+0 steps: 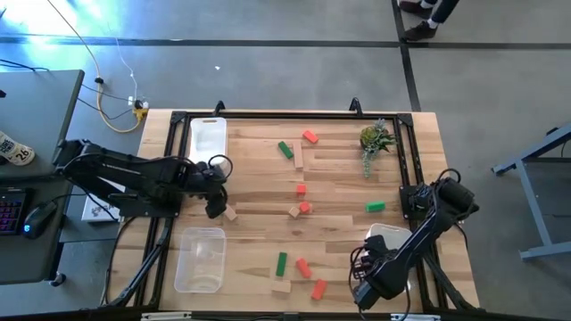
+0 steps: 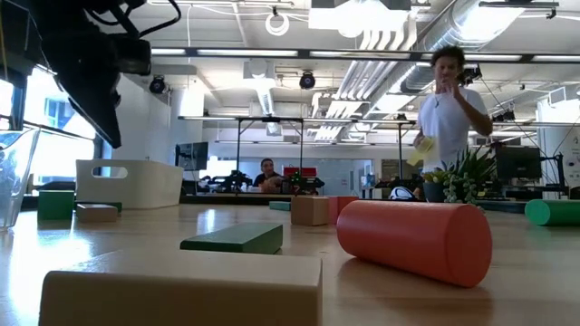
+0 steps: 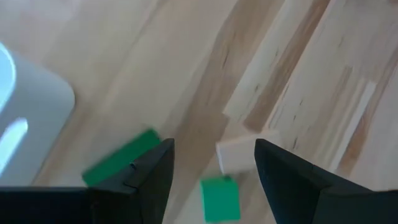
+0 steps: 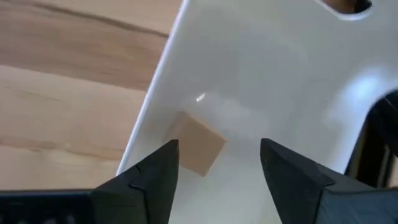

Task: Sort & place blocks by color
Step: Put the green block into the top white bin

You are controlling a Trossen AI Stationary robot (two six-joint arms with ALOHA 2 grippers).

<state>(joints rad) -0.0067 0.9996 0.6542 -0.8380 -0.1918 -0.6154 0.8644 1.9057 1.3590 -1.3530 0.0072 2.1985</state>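
Tan cube lies free in the white tray, right gripper spread above it.

Right gripper's fingers stand apart over the tray at the table's near right corner, holding nothing; the cube rests on the tray floor by its wall. Left gripper hovers open over the table's left middle, with a tan block and a small green block between its fingers below. Other blocks lie scattered across the table: a green bar and a red block far side, a red roller near the front edge. A clear tray sits front left.
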